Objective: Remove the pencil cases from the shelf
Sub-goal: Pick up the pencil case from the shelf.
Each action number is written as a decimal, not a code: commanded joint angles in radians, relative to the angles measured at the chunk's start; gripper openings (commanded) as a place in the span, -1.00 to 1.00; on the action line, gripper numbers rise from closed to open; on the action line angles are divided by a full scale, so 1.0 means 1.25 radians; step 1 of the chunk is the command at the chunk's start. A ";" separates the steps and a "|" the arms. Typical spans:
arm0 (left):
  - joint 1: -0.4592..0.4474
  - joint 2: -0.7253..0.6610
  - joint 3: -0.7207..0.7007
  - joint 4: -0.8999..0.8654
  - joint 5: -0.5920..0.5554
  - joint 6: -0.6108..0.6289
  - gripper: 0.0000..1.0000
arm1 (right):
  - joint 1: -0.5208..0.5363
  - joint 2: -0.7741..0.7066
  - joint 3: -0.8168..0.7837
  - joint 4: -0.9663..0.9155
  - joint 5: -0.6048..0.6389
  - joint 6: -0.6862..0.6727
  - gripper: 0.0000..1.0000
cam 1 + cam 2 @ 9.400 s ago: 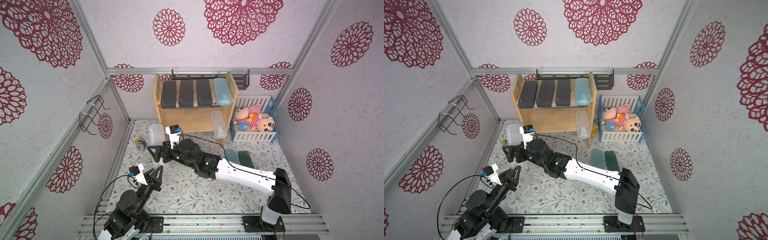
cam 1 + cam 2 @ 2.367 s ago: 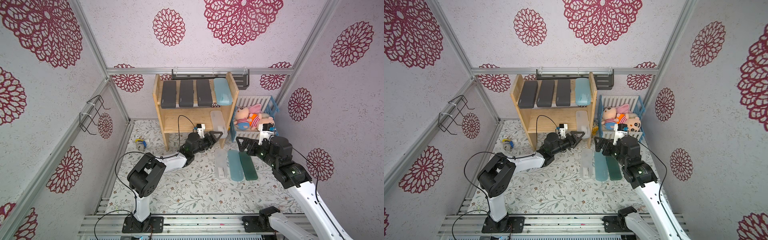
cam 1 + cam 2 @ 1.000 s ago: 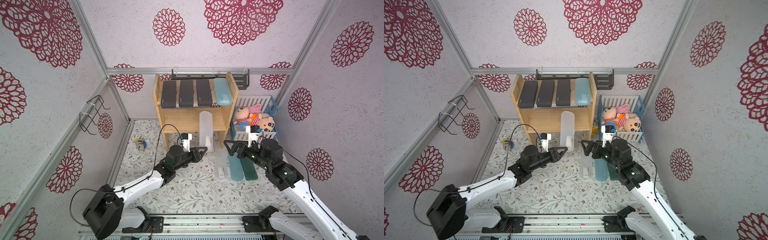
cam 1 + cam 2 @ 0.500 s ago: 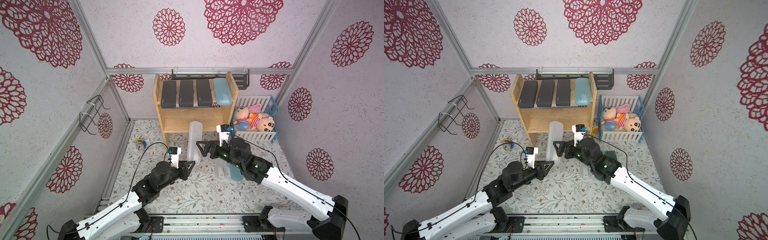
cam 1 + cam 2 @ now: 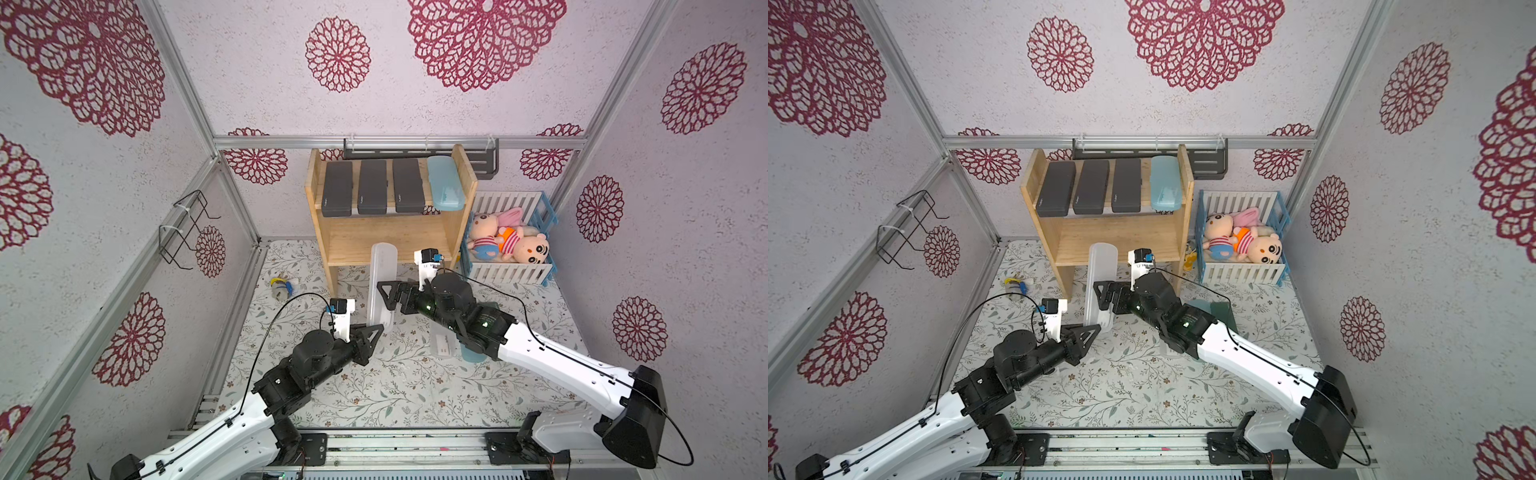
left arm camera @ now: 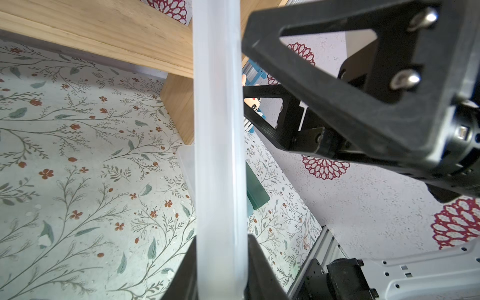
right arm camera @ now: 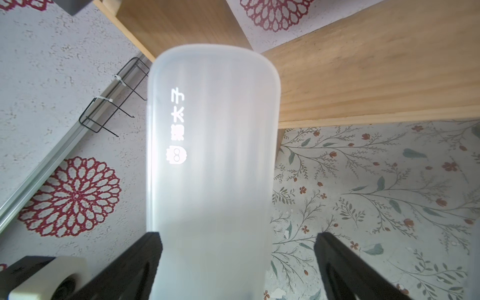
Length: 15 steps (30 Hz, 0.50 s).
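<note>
Frosted pencil case (image 5: 382,286) is standing upright, clamped between left gripper (image 6: 220,262) jaws; right gripper (image 7: 237,240) jaws are straddling it, wide apart, apparently for handover.

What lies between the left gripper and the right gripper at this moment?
A frosted clear pencil case, standing upright. The left gripper is shut on its lower end, and the open right gripper straddles it, as the right wrist view shows.

Plush dolls (image 5: 509,243) in slatted crate (image 5: 507,272); wire rack (image 5: 183,232) on wall.
</note>
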 commanded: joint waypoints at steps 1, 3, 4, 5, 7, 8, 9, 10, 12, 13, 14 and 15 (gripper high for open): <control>-0.012 -0.027 -0.014 0.022 -0.006 0.025 -1.00 | 0.010 0.009 0.038 0.048 -0.032 0.004 0.98; -0.011 -0.034 -0.020 0.022 -0.009 0.025 -1.00 | 0.012 0.014 0.038 0.053 -0.039 0.005 0.98; -0.012 -0.037 -0.021 0.020 -0.010 0.025 -1.00 | 0.012 0.015 0.039 0.057 -0.043 0.005 0.98; -0.012 -0.036 -0.021 0.019 -0.011 0.025 -1.00 | 0.014 0.019 0.039 0.062 -0.048 0.006 0.98; -0.012 -0.036 -0.022 0.017 -0.012 0.026 -1.00 | 0.018 0.023 0.040 0.067 -0.053 0.006 0.98; -0.012 -0.035 -0.022 0.017 -0.013 0.027 -1.00 | 0.020 0.028 0.043 0.067 -0.055 0.006 0.98; -0.012 -0.035 -0.023 0.017 -0.015 0.028 -1.00 | 0.022 0.033 0.048 0.064 -0.054 0.006 0.98; -0.011 -0.034 -0.023 0.017 -0.016 0.028 -1.00 | 0.024 0.040 0.051 0.062 -0.054 0.005 0.98; -0.011 -0.032 -0.024 0.016 -0.017 0.030 -1.00 | 0.030 0.051 0.060 0.054 -0.048 0.004 0.98; -0.012 -0.032 -0.025 0.017 -0.018 0.031 -1.00 | 0.032 0.058 0.067 0.047 -0.045 0.002 0.98; -0.012 -0.031 -0.026 0.016 -0.019 0.031 -1.00 | 0.034 0.065 0.073 0.035 -0.038 0.000 0.98; -0.012 -0.032 -0.028 0.015 -0.021 0.031 -1.00 | 0.037 0.071 0.082 0.022 -0.026 -0.001 0.97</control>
